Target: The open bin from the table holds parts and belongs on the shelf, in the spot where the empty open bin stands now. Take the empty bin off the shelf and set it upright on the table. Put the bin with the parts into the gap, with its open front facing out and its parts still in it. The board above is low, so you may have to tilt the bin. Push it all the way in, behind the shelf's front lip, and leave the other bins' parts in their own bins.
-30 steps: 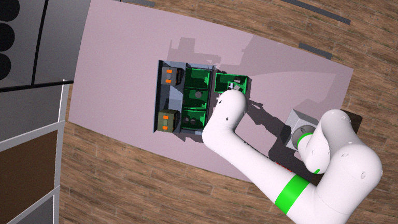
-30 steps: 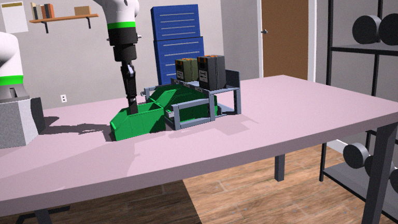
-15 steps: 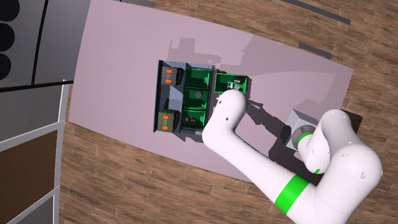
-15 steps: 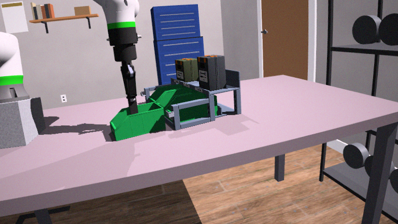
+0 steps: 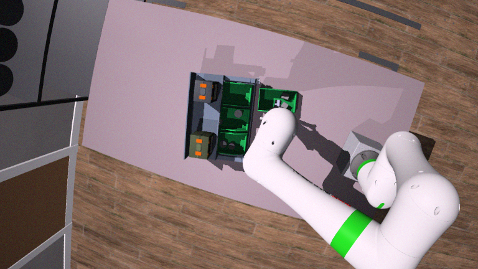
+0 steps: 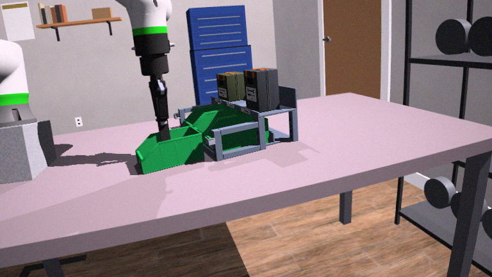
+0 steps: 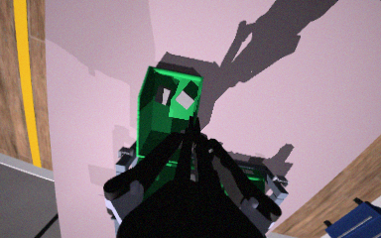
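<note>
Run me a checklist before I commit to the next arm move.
1. Parts bin upright on the table: ok.
2. Parts inside it: ok, pale pieces show.
3. Gripper at its side wall: ok, fingertips close together there.
4. Firm grip on that wall: cannot tell, the fingers hide the contact.
5. Gap free on the shelf: not ok, the empty bin fills it.
6. Parts in the other two shelf bins: ok, dark round pieces show.
</note>
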Available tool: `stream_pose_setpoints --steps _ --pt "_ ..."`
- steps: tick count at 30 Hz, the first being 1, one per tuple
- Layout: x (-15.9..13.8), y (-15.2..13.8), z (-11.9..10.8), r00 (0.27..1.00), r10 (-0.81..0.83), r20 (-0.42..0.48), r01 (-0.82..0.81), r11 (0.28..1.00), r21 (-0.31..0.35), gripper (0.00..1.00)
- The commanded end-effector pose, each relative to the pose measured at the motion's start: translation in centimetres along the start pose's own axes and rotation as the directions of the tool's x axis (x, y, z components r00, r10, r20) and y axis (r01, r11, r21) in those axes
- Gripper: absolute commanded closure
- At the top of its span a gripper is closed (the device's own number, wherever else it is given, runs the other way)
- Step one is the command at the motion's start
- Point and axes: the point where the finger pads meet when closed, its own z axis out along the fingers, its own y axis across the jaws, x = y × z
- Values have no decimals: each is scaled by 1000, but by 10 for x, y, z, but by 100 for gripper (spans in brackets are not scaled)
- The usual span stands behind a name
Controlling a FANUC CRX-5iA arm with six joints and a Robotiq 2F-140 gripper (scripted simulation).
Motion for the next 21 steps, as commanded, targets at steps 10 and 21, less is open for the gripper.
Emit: stream_pose_setpoints --steps 10,21 --pt "-1 -1 -16 1000 0 2 0 1000 2 90" --pt "-1 -1 -48 1000 0 2 0 1000 2 90"
